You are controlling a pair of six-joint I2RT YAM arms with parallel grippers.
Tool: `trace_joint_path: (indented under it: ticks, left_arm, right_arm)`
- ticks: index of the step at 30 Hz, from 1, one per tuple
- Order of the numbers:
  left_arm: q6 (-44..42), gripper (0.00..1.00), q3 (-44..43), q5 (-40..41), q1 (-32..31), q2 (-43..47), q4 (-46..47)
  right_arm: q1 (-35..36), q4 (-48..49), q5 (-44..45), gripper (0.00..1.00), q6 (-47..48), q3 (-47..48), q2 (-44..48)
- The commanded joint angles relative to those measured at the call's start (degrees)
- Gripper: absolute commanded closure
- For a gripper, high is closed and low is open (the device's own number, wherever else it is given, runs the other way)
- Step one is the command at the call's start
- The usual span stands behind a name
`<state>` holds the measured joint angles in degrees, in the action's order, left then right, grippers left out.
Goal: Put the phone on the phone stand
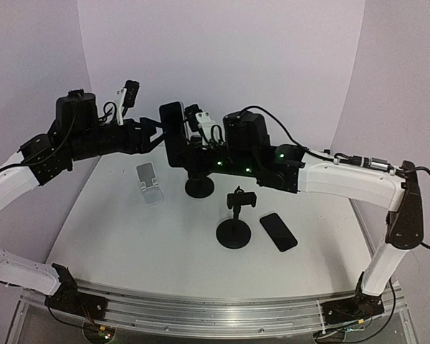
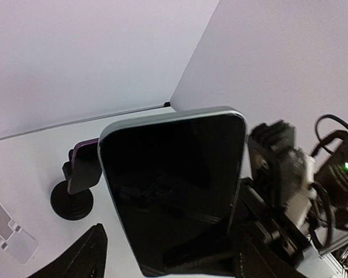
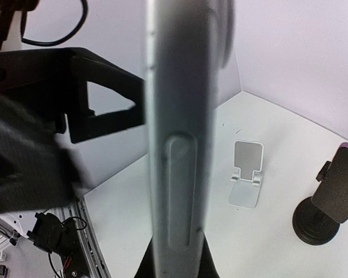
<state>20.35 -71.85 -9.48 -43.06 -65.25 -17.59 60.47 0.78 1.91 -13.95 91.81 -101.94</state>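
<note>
Gripping the dark phone (image 1: 173, 127) by its lower end, the right gripper (image 1: 185, 156) holds it upright at upper centre. The left gripper (image 1: 158, 135) flanks the phone; it is open and does not clamp it.

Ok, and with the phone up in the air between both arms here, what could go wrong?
1. The phone hangs high over the table between the left gripper and right gripper; a badly timed release would drop it.
2. The black stand just below seems already occupied, so it could be knocked on the way to the white stand.
</note>
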Motion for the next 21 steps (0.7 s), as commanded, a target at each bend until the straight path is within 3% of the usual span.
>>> trace_joint_path:
  ticks: [1, 7, 11, 14, 18, 21]
  left_arm:
    - [-4.74, 0.22, -0.92, -7.74, 0.10, 5.07, 6.01]
    - [-4.52, 0.21, -2.27, -18.82, 1.53, 4.74, 8.71]
    - [-3.58, 0.22, -5.46, -37.43, 6.38, 2.03, 13.80]
    - [4.68, 0.24, -6.87, -52.03, 9.13, -1.79, 23.50]
    - [14.15, 0.26, -7.14, -56.94, 9.02, -6.40, 38.69]
    - [13.84, 0.28, -8.75, -54.31, 6.66, -8.56, 40.11]
  right_arm:
    - [-2.09, 5.64, -9.64, 1.00, 3.17, -2.75, 10.07]
    - [-3.42, 5.98, -12.33, 1.00, 3.23, -5.55, 15.48]
    - [-4.51, 6.62, -21.65, 1.00, 4.40, -6.76, 18.65]
    - [-4.57, 6.71, -28.34, 1.00, 5.35, -5.76, 19.41]
    - [-4.56, 7.48, -30.44, 1.00, 6.06, -5.54, 19.83]
    - [-4.57, 8.75, -30.93, 1.00, 5.51, -5.10, 19.34]
